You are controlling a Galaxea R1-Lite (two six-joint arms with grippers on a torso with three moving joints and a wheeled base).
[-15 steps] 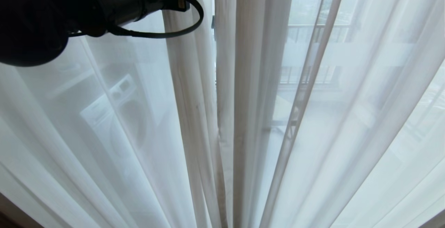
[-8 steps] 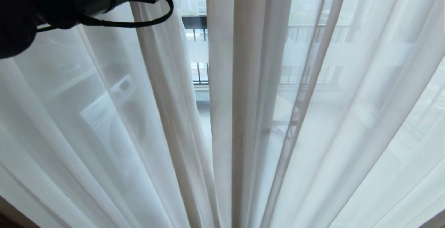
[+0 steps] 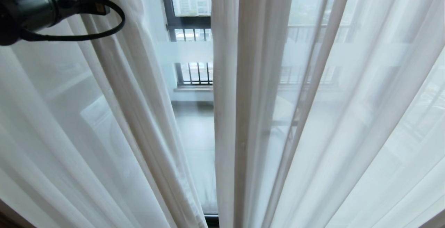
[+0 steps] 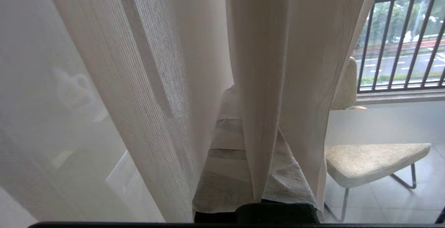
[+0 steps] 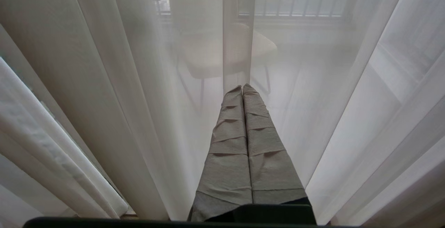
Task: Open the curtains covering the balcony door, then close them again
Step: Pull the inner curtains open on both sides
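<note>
Left gripper (image 4: 240, 134) at upper left of head view, taped fingers pinched shut on edge fold of left sheer curtain (image 3: 139, 116); fabric drapes over and between fingers. Curtain thin, white, see-through, pleated, slanting down from grip. Gap beside it shows balcony door (image 3: 194, 127) glass, dark frame, railing (image 3: 194, 71) beyond; chair (image 4: 368, 162) outside in left wrist view. Right curtain (image 3: 250, 99) hangs straight at gap's far edge, spreading right. Right gripper (image 5: 242, 89) low, fingers closed together, empty, tips close in front of sheer.
</note>
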